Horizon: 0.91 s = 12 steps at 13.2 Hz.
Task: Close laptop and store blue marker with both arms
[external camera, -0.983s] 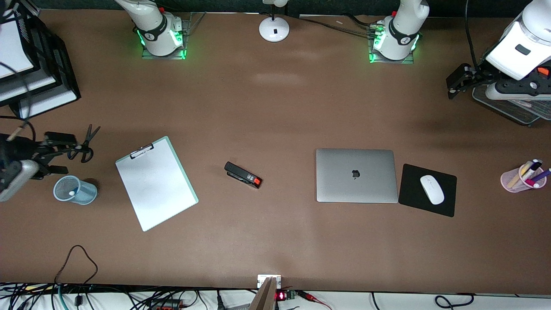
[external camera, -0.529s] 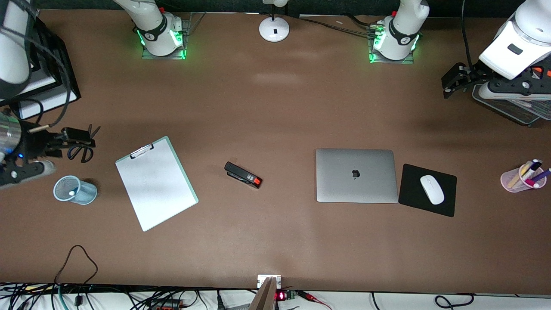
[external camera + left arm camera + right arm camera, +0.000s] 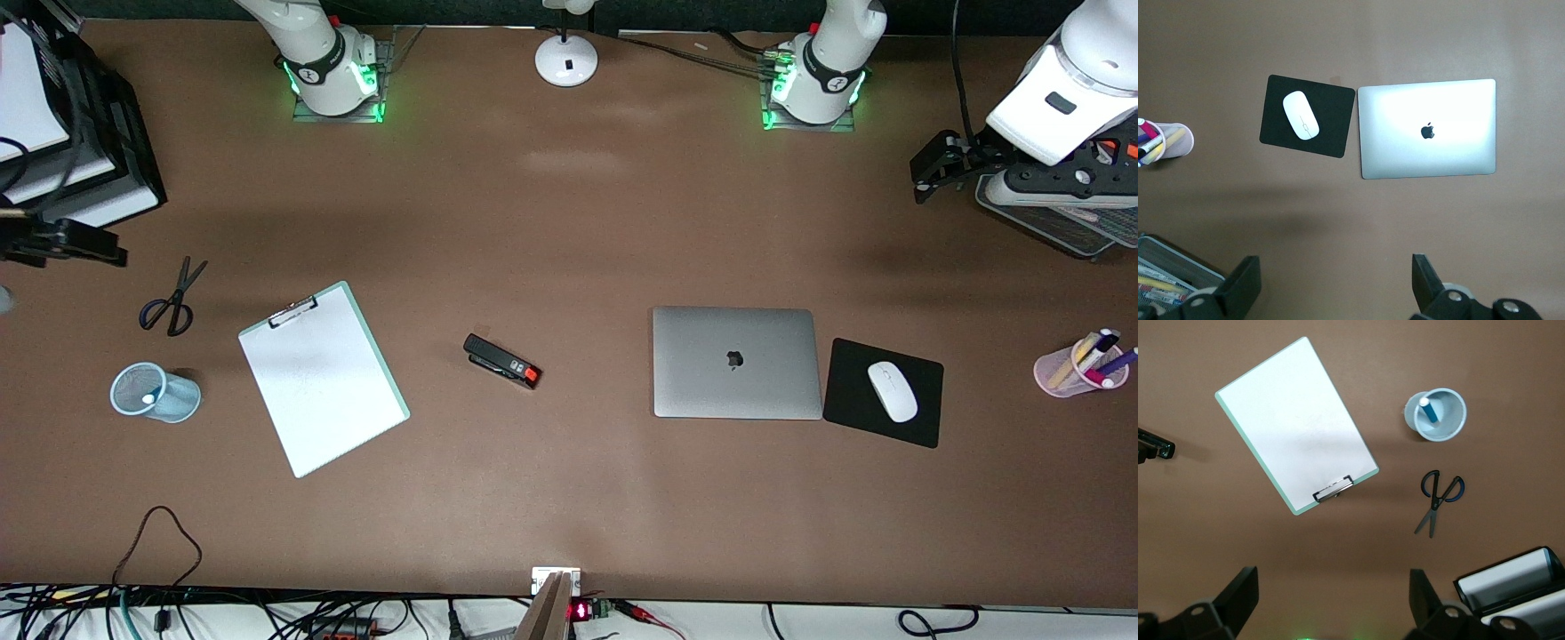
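The laptop [image 3: 736, 362] lies closed on the worktop [image 3: 569, 498], beside the mouse pad [image 3: 883, 392]. The blue marker [image 3: 1427, 414] stands in the blue mesh cup [image 3: 153, 392]. Both arms are raised, the right end effector [image 3: 1331, 603] and left end effector [image 3: 1336, 283] spread wide and empty.

White jointed arms [image 3: 1062, 84], green-lit bases [image 3: 336, 84], black claws [image 3: 942, 164]

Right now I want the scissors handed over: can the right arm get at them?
Probably yes: the scissors lie alone on bare table, nothing over or against them, and the right tool hangs open above that end.
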Tool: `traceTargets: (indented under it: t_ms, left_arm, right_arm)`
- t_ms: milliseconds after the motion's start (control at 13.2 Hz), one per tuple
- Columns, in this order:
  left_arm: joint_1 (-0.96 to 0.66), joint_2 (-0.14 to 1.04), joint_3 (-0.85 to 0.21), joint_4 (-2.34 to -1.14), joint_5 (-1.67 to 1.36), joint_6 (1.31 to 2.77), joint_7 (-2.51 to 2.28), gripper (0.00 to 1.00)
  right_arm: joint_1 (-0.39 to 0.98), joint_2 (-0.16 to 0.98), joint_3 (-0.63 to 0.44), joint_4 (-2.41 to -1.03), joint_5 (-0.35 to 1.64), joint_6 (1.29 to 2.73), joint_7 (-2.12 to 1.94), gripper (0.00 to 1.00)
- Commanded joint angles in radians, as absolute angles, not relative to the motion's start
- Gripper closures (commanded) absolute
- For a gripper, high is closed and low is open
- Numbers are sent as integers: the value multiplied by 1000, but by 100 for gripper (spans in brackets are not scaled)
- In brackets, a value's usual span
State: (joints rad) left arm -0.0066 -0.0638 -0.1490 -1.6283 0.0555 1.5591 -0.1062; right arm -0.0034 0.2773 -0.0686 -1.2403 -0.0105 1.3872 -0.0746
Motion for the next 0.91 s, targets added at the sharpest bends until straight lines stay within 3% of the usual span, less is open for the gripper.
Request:
traceTargets:
  t_ms: [0, 832]
  left_arm:
    - [-5, -71, -147, -1637, 26, 1565, -84, 0]
    - [-3, -61, -147, -1637, 26, 1565, -89, 0]
  right_arm:
    - [-8, 183, -72, -1359, -17, 1421, -48, 0]
    - [-5, 26, -69, -1523, -25, 1509, 11, 0]
